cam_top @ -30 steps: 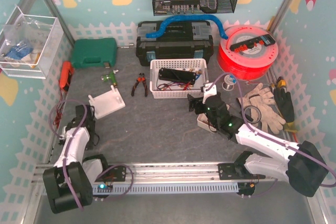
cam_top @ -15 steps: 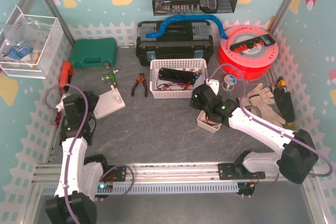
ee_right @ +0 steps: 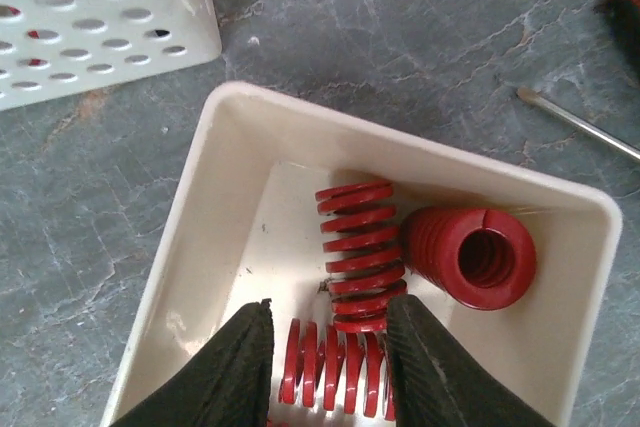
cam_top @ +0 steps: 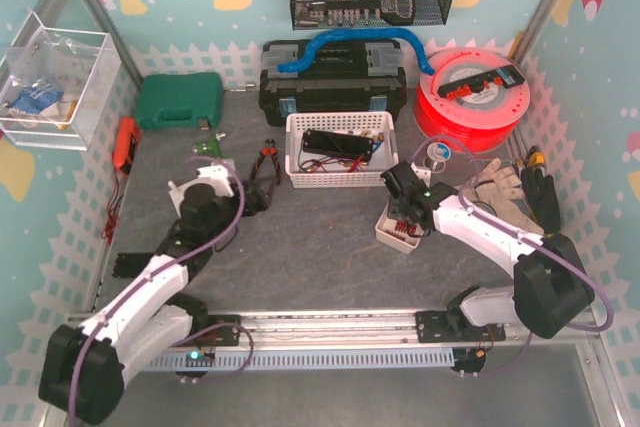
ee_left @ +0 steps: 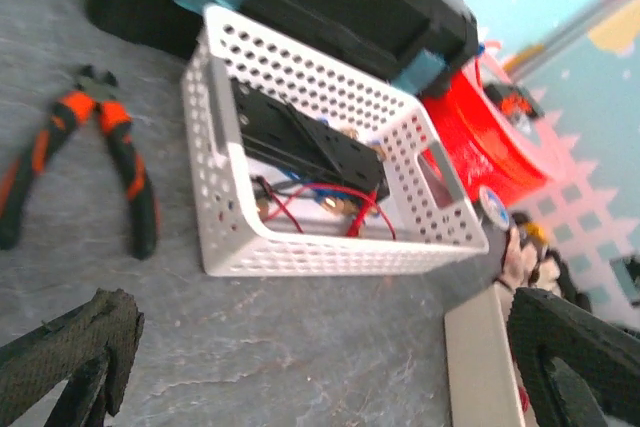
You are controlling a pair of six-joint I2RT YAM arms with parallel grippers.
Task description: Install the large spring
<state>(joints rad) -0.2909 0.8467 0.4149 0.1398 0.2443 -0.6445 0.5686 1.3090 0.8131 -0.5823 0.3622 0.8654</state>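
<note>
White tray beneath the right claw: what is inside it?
The white tray holds several red springs, among them a slim spring at centre, a wider spring end-on beside it, a third spring across the near end. The right claw covers part of that end; anything beneath is hidden.

Springs point(ee_right: 361, 247) lie in a small tray point(ee_right: 215, 147) on the bench, before the basket's point(cam_top: 335, 179) right corner; pliers point(cam_top: 265, 160) lie left of the basket; a toolbox point(cam_top: 333, 87) stands behind it.
</note>
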